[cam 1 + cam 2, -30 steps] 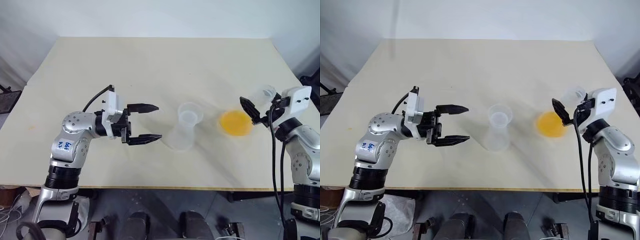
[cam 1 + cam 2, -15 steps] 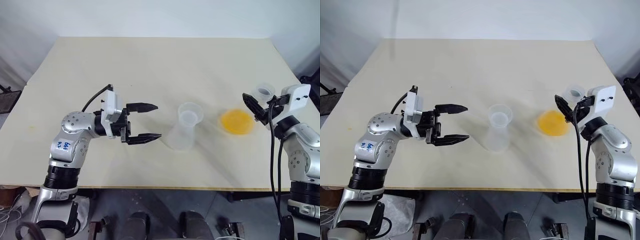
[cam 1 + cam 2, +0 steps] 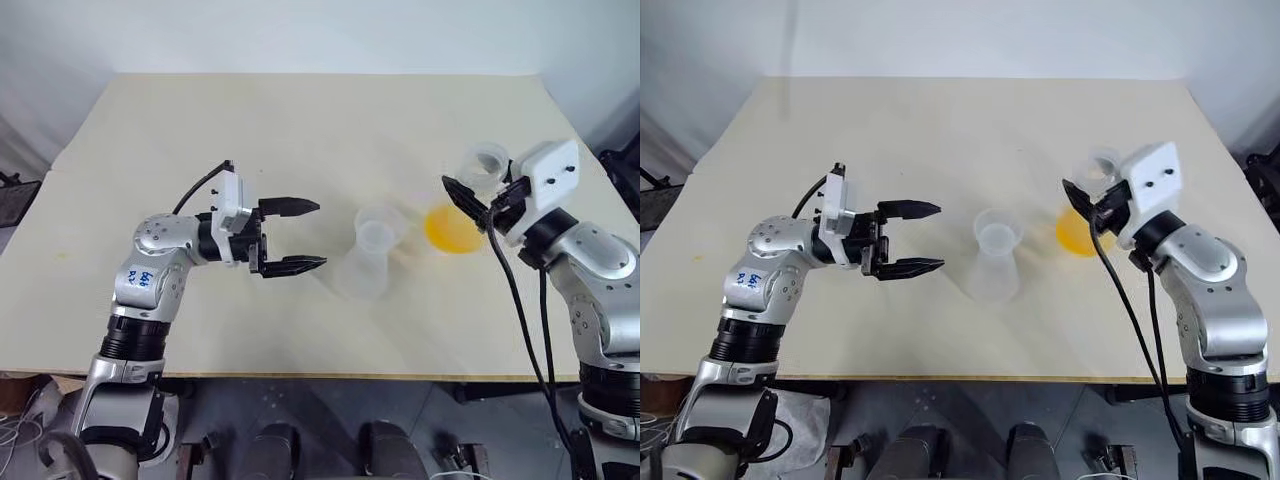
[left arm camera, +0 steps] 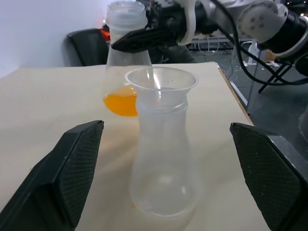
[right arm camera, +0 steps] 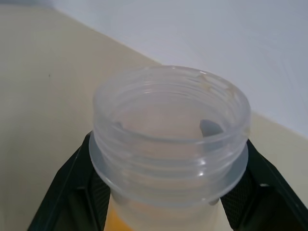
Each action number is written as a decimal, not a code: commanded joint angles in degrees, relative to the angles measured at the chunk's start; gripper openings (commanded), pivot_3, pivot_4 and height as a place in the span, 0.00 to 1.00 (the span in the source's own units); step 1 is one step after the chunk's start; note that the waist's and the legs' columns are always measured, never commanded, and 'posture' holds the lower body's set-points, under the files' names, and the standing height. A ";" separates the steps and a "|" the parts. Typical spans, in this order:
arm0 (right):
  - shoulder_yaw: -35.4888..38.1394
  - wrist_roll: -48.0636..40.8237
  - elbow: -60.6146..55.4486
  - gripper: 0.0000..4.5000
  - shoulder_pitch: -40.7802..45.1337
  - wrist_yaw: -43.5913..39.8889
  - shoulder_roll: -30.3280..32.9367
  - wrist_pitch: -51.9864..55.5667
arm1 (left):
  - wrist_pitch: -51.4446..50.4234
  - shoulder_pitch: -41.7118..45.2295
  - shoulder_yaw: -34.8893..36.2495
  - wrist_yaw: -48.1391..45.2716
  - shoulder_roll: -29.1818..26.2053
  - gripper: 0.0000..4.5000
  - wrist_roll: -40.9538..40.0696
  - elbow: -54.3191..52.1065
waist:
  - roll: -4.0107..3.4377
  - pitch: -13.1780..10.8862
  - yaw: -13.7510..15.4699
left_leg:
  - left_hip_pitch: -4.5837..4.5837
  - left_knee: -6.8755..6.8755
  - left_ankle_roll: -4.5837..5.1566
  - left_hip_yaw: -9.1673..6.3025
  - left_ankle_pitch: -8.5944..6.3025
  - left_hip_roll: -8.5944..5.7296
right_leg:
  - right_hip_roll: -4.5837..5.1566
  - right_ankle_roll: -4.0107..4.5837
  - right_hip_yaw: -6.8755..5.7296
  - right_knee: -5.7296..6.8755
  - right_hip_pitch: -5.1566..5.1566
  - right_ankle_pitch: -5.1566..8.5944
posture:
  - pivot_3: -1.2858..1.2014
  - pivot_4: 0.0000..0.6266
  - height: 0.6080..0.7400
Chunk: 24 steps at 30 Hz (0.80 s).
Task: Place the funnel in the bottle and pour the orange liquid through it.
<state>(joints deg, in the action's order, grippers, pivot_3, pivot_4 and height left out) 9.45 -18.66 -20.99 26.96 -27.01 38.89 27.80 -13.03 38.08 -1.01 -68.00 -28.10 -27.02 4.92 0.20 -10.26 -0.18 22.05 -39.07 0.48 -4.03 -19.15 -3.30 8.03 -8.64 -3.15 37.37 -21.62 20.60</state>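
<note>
On the right side of the pale desk point(image 3: 300, 130), the right tool point(image 3: 478, 205) is clenched around the neck of a clear flask point(image 3: 470, 190) with a threaded mouth, which holds the orange liquid point(image 3: 447, 228) in its wide base. From the head views the flask appears raised and leaning, its mouth toward the far edge, but whether the base touches the desk cannot be told. From the right wrist view, the two black fingers point(image 5: 72, 192) sit either side of the neck just under its collar, with orange showing below.

Near the middle of the desk stands the bottle point(image 3: 362, 268), upright, with the funnel point(image 3: 379, 222) seated in its neck; the funnel's round rim sits just above the bottle's mouth. The flask of orange liquid is just beside the funnel, on its right, not touching it.

To the left of the bottle, the left tool point(image 3: 300, 236) hangs released, fingers spread wide and pointing toward the bottle, near it but apart. From the left wrist view the bottle stands between the two fingertips, farther ahead.
</note>
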 commanded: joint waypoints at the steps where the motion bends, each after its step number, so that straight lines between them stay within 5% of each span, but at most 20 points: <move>1: -2.62 6.90 -6.61 0.55 3.58 0.61 5.79 1.19 | 1.98 2.12 -0.41 -1.77 0.46 1.00 0.35 1.63 | -0.01 0.00 0.06 | 0.01 0.00 0.00 -0.01 0.00 0.00 | 0.00 0.00 0.00 -0.01 0.00 0.00 | 0.52 0.24 1.00; 9: -9.04 17.03 -10.90 0.55 6.28 -2.31 13.48 0.45 | 3.59 4.27 -1.37 -3.66 1.85 1.00 0.97 4.85 | 0.02 -0.02 0.03 | 0.10 0.00 0.01 -0.02 0.00 -0.03 | 0.01 0.00 -0.02 -0.04 -0.05 0.00 | 0.52 0.24 1.00; 24: -18.28 34.21 -14.55 0.55 7.66 -5.17 13.54 -5.46 | 2.05 5.13 -2.19 -3.42 4.47 1.00 0.68 5.38 | 0.02 -0.02 -0.02 | 0.11 0.00 0.00 -0.02 0.00 -0.02 | 0.00 0.00 -0.01 -0.03 -0.07 0.00 | 0.52 0.24 1.00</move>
<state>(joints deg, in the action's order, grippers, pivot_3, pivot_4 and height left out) -9.96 13.25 -33.53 33.08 -32.22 52.31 23.77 -11.10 42.21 -3.35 -71.32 -23.65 -26.22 11.51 0.22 -10.28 -0.20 22.15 -39.07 0.49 -4.05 -19.15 -3.32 8.03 -8.64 -3.16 37.34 -21.69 20.60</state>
